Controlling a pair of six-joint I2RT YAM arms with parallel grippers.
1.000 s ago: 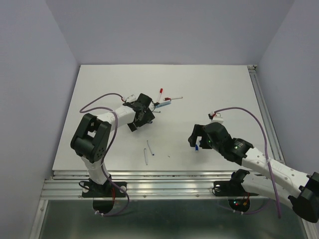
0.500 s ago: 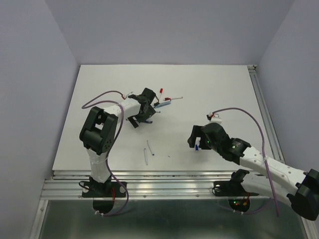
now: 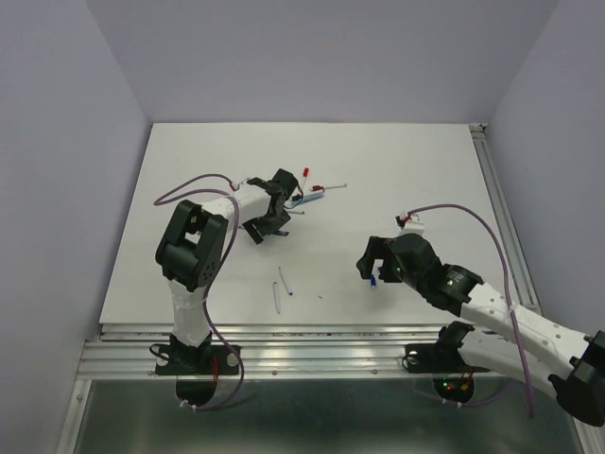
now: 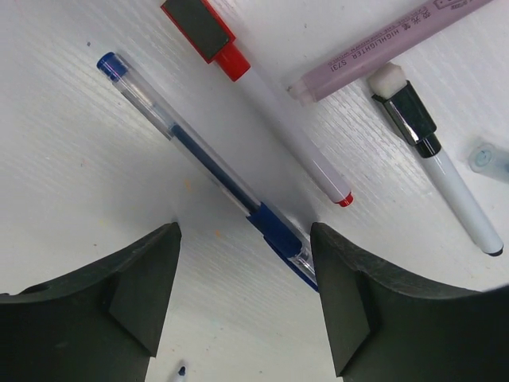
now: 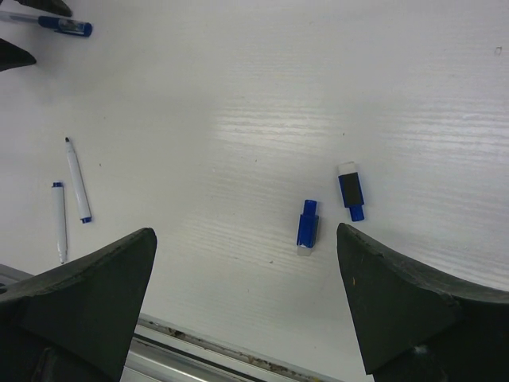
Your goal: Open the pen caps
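My left gripper [image 3: 280, 210] is open and empty, low over the pen cluster [image 3: 310, 192]. In the left wrist view its fingers [image 4: 135, 294] straddle the capped end of a blue gel pen [image 4: 199, 155], whose blue cap [image 4: 278, 233] lies near the right finger. A white marker with a red cap [image 4: 203, 30], a pink highlighter [image 4: 382, 52] and a black-and-white marker [image 4: 445, 175] lie beyond. My right gripper [image 3: 371, 265] is open and empty above two loose blue caps [image 5: 307, 225] [image 5: 351, 191] that lie on the table; one shows from above [image 3: 376, 281].
Two thin uncapped pens [image 3: 281, 288] lie near the front edge, also in the right wrist view [image 5: 78, 191]. The end of a light-blue highlighter shows right of the black-and-white marker. The metal rail [image 3: 312, 333] runs along the table's front.
My left arm has swung its elbow in and the left gripper has shifted slightly toward the pen cluster. The right gripper has hardly moved.
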